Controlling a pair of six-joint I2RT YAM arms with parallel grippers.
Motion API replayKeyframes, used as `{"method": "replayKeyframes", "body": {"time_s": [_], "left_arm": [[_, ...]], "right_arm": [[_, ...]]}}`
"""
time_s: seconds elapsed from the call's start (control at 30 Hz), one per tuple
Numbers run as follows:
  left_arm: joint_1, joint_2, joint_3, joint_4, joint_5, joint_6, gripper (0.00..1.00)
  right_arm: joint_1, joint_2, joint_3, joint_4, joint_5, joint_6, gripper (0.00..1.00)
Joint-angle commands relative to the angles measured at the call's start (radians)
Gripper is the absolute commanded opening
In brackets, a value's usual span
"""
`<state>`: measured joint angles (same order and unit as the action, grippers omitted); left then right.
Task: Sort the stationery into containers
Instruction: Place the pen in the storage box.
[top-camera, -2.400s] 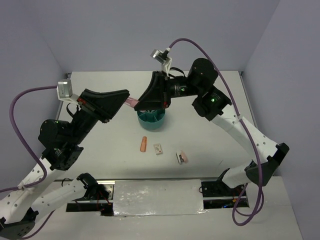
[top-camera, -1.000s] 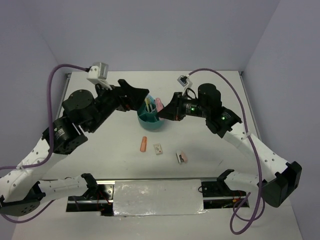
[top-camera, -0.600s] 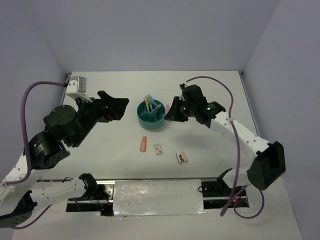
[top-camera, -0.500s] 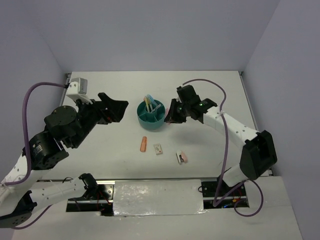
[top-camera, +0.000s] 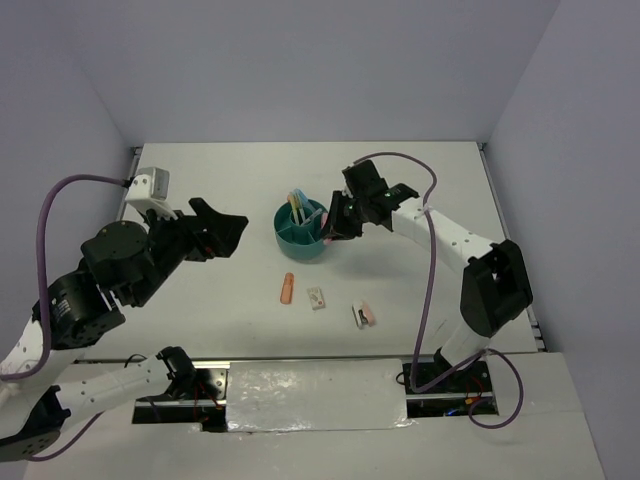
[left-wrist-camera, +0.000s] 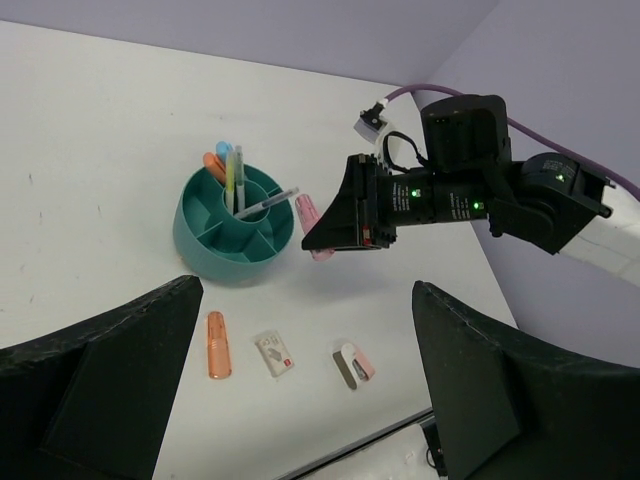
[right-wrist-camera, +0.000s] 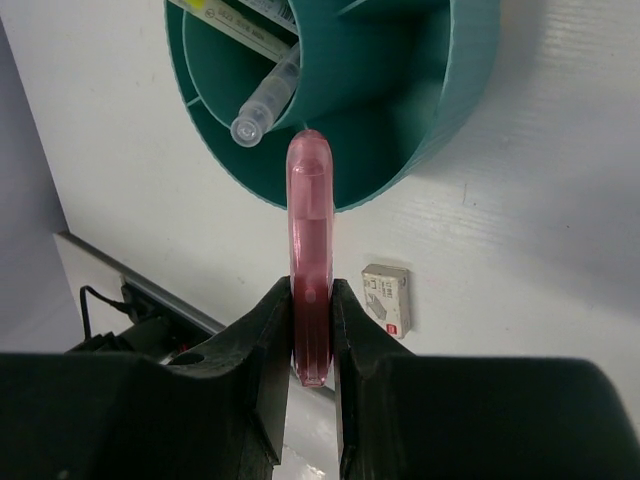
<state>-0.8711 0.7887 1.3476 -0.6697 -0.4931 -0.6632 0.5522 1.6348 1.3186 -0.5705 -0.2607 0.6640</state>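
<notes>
Desk (top-camera: 200, 180): one white desk carrying everything.
Bowl (left-wrist-camera: 190, 235): one round teal bowl with wedge compartments around a central cup, near the middle of the desk.
Right gripper (top-camera: 333, 222): clamped on the single pink marker (right-wrist-camera: 310, 200), one finger on either side of its body.
Pink marker: held just beside the bowl, on the side facing the right edge of the desk. In the right wrist view its rounded end overlaps the bowl's rim. Whether it touches the rim cannot be told.
Left gripper (top-camera: 232, 228): fingers spread wide with nothing between them, well apart from the bowl, toward the left edge.
In the bowl: five items. One light-blue marker (left-wrist-camera: 222, 152) and one orange marker (left-wrist-camera: 213, 165) stand in a far wedge. One yellow pen (left-wrist-camera: 230, 178) and two other thin pens (left-wrist-camera: 268, 203) are in the central cup, one of the two leaning toward the pink marker.
Loose on the desk: three items in a row between the bowl and the near edge. They are a second orange marker (top-camera: 287, 289), one small white piece (top-camera: 317, 298) and one small pink-and-white piece (top-camera: 362, 316), each apart from the others.
</notes>
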Motion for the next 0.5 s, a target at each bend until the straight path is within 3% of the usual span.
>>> {"method": "replayKeyframes", "body": {"time_s": [0.0, 0.33, 0.43, 0.47], "left_arm": [[0.004, -0.019, -0.011, -0.008, 0.002, -0.016, 0.99], [0.004, -0.022, -0.03, -0.007, 0.002, -0.009, 0.99], [0.004, -0.025, -0.036, -0.008, 0.002, -0.009, 0.99], [0.004, -0.029, -0.038, -0.008, 0.001, -0.009, 0.99]], "right_arm": [[-0.005, 0.033, 0.047, -0.017, -0.028, 0.005, 0.01], [-0.005, 0.106, 0.091, -0.042, -0.02, 0.02, 0.03], [-0.006, 0.106, 0.094, -0.031, -0.022, 0.028, 0.09], [-0.005, 0.111, 0.097, -0.035, -0.022, 0.029, 0.15]]}}
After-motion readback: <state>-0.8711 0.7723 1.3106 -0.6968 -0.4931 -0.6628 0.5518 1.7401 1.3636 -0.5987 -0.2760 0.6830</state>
